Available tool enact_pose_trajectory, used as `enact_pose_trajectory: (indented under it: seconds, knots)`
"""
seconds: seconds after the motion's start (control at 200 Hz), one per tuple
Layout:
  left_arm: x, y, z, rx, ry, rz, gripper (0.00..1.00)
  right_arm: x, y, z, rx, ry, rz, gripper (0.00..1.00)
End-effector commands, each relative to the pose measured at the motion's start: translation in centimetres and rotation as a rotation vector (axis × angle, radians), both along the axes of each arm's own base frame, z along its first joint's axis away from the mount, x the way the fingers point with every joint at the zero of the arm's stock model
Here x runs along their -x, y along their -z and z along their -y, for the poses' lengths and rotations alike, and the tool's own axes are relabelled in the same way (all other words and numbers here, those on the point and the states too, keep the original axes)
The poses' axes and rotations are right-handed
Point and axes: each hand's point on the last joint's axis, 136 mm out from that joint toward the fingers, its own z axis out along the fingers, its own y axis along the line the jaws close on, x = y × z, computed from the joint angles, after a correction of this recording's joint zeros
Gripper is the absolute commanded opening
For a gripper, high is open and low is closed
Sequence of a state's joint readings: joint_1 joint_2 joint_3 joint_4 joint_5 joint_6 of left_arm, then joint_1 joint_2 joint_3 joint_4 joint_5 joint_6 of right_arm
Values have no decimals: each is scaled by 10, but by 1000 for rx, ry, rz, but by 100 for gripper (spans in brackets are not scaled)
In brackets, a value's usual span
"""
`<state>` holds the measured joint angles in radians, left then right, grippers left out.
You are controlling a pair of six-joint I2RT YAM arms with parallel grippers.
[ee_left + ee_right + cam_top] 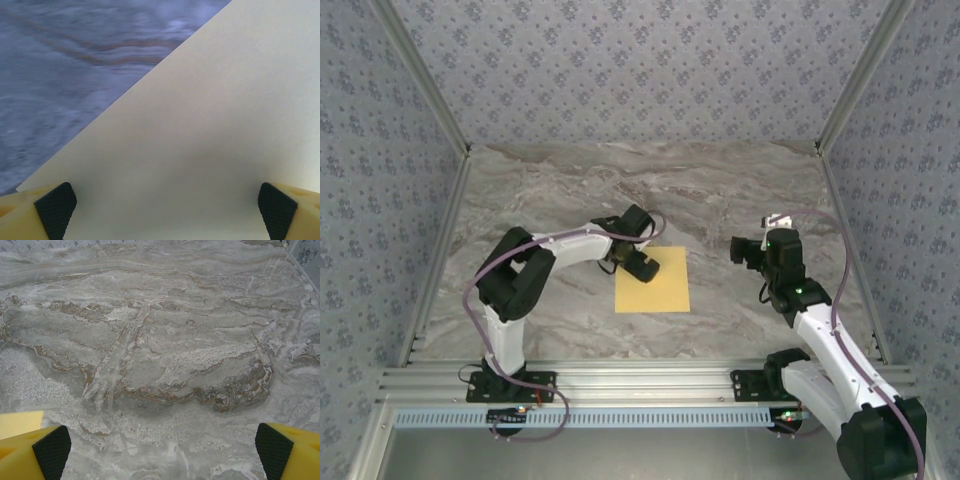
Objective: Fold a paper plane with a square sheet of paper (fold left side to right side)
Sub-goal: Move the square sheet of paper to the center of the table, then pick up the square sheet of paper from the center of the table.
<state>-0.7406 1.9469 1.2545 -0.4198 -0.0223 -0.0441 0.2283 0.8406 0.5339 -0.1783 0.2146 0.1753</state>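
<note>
"One sheet, and not a crease in it that I can see. Where does it lie?"

"The thin yellow-orange square sheet of paper (653, 283) lies flat around the middle of the grey marble-patterned table (550, 180). It is somewhat nearer the near edge than the far one, with its sides roughly square to the table's edges."

"So which step is this?"

"The very first, I'd judge: the left side has not been brought over to the right side. The left gripper (638, 262) hangs over the sheet's far left corner with its jaws apart. From its wrist camera the yellow fingers with black pads (55, 207) stand wide, with paper between and beyond them. Whether a pad touches the sheet I cannot tell."

"And the other arm?"

"The right gripper (748, 250) is well off to the right of the sheet, jaws also apart and holding nothing (its wrist camera looks down on bare marble)."

"What does the next move call for?"

"Getting a finger under the left edge, which looks hard with paper this thin lying flat. Then a pinch, a lift, and a carry across until the left edge meets the right edge. The right gripper would do well to come in and pin the right side, so the sheet doesn't slide."
</note>
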Motion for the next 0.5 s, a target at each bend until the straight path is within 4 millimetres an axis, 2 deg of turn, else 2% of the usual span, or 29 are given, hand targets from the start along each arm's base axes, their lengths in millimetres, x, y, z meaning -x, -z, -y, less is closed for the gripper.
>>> enact_pose_trajectory:
  seconds: [0.0, 0.125, 0.21, 0.41, 0.495]
  knots:
    - [2, 15, -40, -128, -6, -60, 98, -1, -6, -1, 13, 2, 4, 100]
    - [-3, -8, -32, -78, 12, -26, 98, -1, -4, -10, -13, -38, -8, 100]
    - [-6, -30, -24, -15, 15, 5, 98, -2, -3, -24, -48, -88, -26, 100]
    - [-1, -83, -22, 171, -61, 48, 98, -13, 11, -70, -112, -198, -157, 100]
    - [15, -89, -25, 279, -148, -9, 98, -22, 21, -97, -118, -240, -220, 100]
